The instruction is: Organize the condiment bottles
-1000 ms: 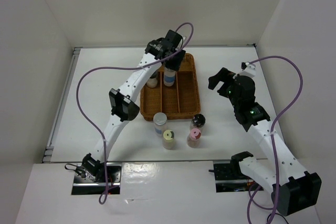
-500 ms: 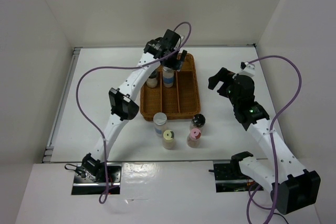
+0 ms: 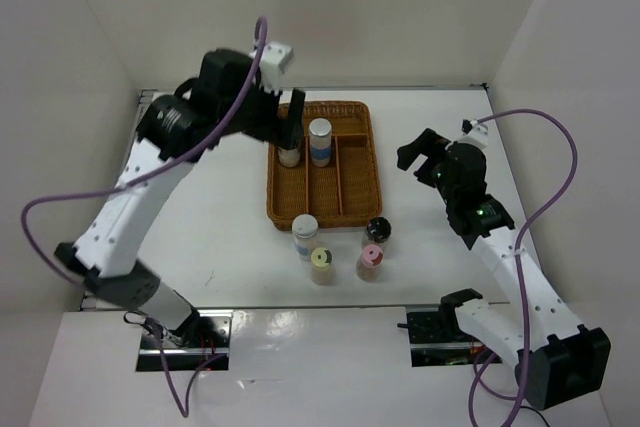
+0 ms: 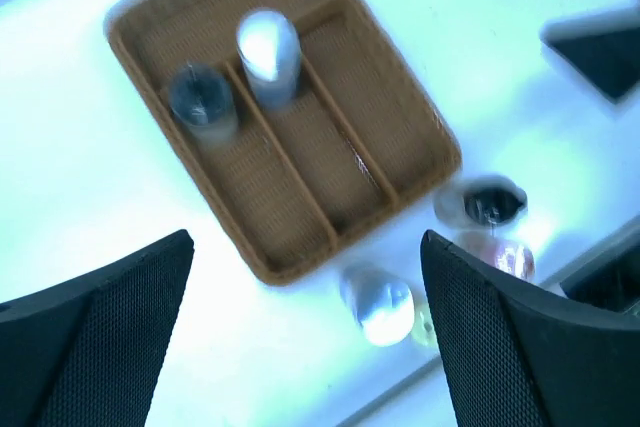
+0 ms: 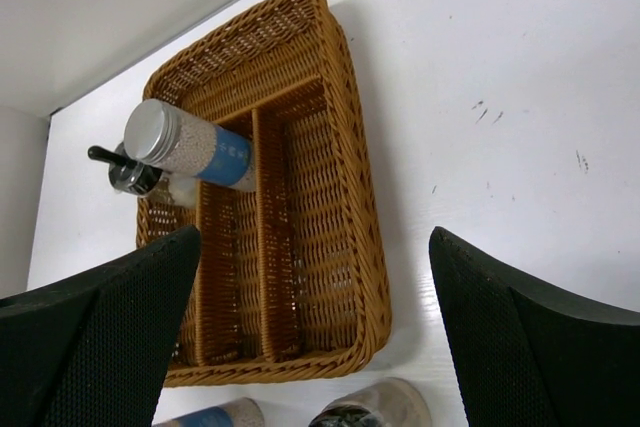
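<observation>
Top external view had four condiment bottles standing on the table nearest the arms: yellow-green bottle and pink bottle up front, silver-white bottle and black bottle just behind, right by the wicker tray. Inside it stood a silver-capped bottle in the middle slot and a black-capped bottle in the left slot, half hidden behind the left gripper, which hung above with fingers spread, holding nothing. Right gripper was spread wide too, off to the tray's right. Left wrist view was all blur.

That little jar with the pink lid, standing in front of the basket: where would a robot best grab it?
Probably around the round body just under the cap, coming straight down. The pink-capped jar stands upright, with the black-capped jar close behind it, so squeezing its left and right sides likely fits best.
</observation>
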### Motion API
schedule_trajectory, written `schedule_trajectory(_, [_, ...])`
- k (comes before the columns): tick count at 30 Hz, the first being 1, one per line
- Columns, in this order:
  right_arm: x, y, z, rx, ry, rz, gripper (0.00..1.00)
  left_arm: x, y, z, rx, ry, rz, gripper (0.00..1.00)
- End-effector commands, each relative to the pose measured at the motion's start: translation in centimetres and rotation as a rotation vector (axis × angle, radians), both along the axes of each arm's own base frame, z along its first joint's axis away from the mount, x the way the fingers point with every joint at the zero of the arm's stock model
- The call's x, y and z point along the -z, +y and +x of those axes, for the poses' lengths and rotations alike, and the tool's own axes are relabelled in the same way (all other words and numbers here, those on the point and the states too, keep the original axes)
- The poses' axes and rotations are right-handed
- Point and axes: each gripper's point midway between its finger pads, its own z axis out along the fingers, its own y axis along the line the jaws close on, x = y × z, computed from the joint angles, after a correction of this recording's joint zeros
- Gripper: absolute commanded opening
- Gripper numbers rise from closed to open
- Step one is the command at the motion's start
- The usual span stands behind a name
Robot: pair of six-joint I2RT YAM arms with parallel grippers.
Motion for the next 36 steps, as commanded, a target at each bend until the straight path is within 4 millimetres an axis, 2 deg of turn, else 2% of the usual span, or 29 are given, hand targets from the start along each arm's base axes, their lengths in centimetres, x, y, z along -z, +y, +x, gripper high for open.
schedule_trajectory(1, [-0.8, 0.1, -0.5, -0.001, -0.004, 0.042, 0.99, 7.9, 0.3, -3.5, 0.004, 0.184, 0.077, 1.0])
schedule_trajectory(2, [-0.3, 0.1, -0.6, 0.003, 0.007, 0.048, 0.99, 12.2, 0.9, -5.2, 0.002, 0.277, 0.101, 1.0])
schedule_trajectory(3, [-0.9, 0.0, -0.8, 0.002, -0.012, 0.053, 0.99, 10.3, 0.1, -6.8, 0.052, 0.223, -0.008, 1.0])
schedule_trajectory(4, [-0.5, -0.3, -1.1, 0.011, -0.002, 0.05, 0.99, 10.5, 0.0, -7.5, 0.035, 0.232, -0.064, 1.0])
schedule_trajectory(5, [-1.0, -0.4, -1.6, 0.014, -0.015, 0.062, 0.99, 8.8, 0.0, -8.3, 0.044, 0.165, -0.139, 1.0])
schedule_trajectory(6, [-0.9, -0.5, -1.8, 0.014, -0.017, 0.062, 0.99, 10.6, 0.2, -8.9, 0.041, 0.193, -0.144, 1.0])
schedule_trajectory(7, [-1.3, -0.7, -2.0, 0.022, -0.032, 0.063, 0.99, 10.5, 0.2, -9.1, 0.029, 0.189, -0.173, 1.0])
schedule_trajectory(8, [-1.6, -0.8, -2.4, 0.025, -0.046, 0.076, 0.99, 9.8, 0.2, -9.1, 0.035, 0.153, -0.202, 1.0])
schedule_trajectory(11, [-1.8, -0.8, -2.8, 0.028, -0.059, 0.091, 0.99, 11.1, -0.1, -9.1, 0.031, 0.167, -0.194, 1.0])
schedule_trajectory(14, [-1.6, -0.7, -2.9, 0.019, -0.048, 0.091, 0.99, 14.0, -1.1, -9.3, 0.06, 0.225, -0.141, 1.0])
schedule_trajectory(16, [-1.1, -0.7, -3.1, 0.02, -0.027, 0.086, 0.99, 15.0, -2.4, -10.1, 0.109, 0.251, -0.113, 1.0])
schedule_trajectory(20, [-0.6, -0.9, -3.0, 0.031, -0.01, 0.078, 0.99, 18.2, -3.3, -9.8, 0.063, 0.294, -0.016, 1.0])
schedule_trajectory(23, [-1.3, -1.4, -3.0, 0.048, -0.029, 0.08, 0.99, 19.5, -3.1, -9.7, 0.009, 0.285, 0.051, 1.0])
schedule_trajectory(36, [-0.9, -1.5, -2.8, 0.055, -0.012, 0.063, 0.99, 25.0, -3.0, -9.6, -0.091, 0.333, 0.2, 1.0])
